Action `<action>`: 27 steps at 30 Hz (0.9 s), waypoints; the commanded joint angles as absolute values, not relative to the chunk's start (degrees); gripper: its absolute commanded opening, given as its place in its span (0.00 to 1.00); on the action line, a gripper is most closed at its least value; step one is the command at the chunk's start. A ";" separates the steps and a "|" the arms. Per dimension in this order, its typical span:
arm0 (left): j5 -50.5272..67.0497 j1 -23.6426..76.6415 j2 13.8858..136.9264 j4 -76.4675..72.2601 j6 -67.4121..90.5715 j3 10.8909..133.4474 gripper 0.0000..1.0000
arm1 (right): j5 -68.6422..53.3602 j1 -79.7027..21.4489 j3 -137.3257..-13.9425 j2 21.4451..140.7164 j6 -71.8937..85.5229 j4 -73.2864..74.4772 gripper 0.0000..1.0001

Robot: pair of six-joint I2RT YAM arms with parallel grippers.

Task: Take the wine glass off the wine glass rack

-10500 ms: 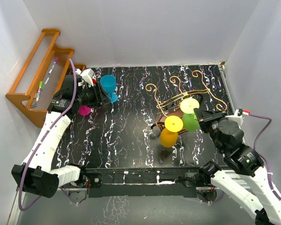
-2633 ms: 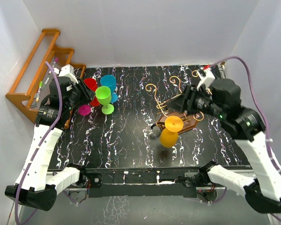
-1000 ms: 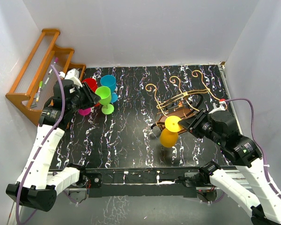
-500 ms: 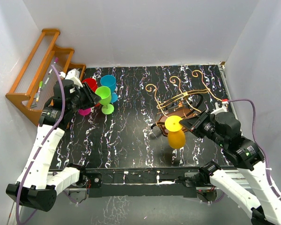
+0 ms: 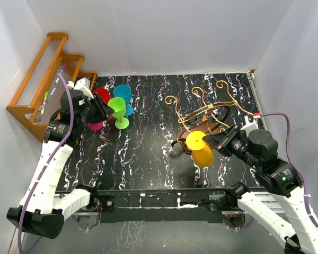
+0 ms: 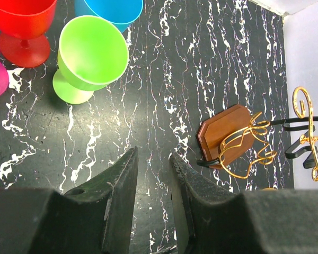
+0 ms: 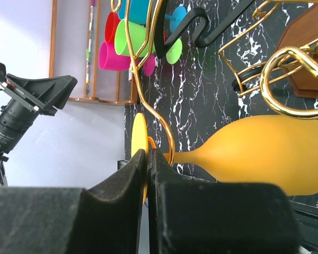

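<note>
The wine glass rack [image 5: 204,108] is a gold wire frame on a dark brown base [image 5: 208,128], right of centre. An orange-yellow wine glass [image 5: 202,156] hangs upside down at the rack's near end, its yellow foot [image 5: 196,140] on top. My right gripper [image 5: 209,141] is shut on the edge of that foot [image 7: 139,143]. In the right wrist view the bowl [image 7: 265,151] lies to the right and a gold wire [image 7: 167,132] curves beside the stem. My left gripper [image 5: 102,109] hovers by the standing glasses at the far left, open and empty [image 6: 152,159].
Green [image 5: 117,108], red [image 5: 102,96], blue [image 5: 122,94] and magenta [image 5: 96,125] glasses stand together at the back left. An orange-brown stepped shelf [image 5: 40,87] with pens leans on the left wall. White walls close in on three sides.
My right gripper has drawn the orange-yellow glass to the right and toward me along the rack's near end. The left arm has moved a little.
</note>
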State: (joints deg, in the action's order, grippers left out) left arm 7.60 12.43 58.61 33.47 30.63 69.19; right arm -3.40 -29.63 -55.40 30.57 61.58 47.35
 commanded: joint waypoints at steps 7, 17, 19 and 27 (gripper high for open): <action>8.28 12.11 56.62 33.91 30.23 68.21 0.29 | -9.03 -29.71 -57.48 31.17 61.07 40.44 0.08; 8.17 12.11 56.74 33.72 30.23 67.98 0.29 | -10.01 -29.66 -55.18 32.53 60.47 35.80 0.08; 8.03 12.13 56.75 33.90 30.23 68.15 0.29 | -9.72 -29.71 -55.25 33.13 60.18 35.30 0.08; 8.04 12.06 57.39 33.63 30.05 68.15 0.29 | -8.99 -29.71 -56.83 34.35 59.50 36.66 0.08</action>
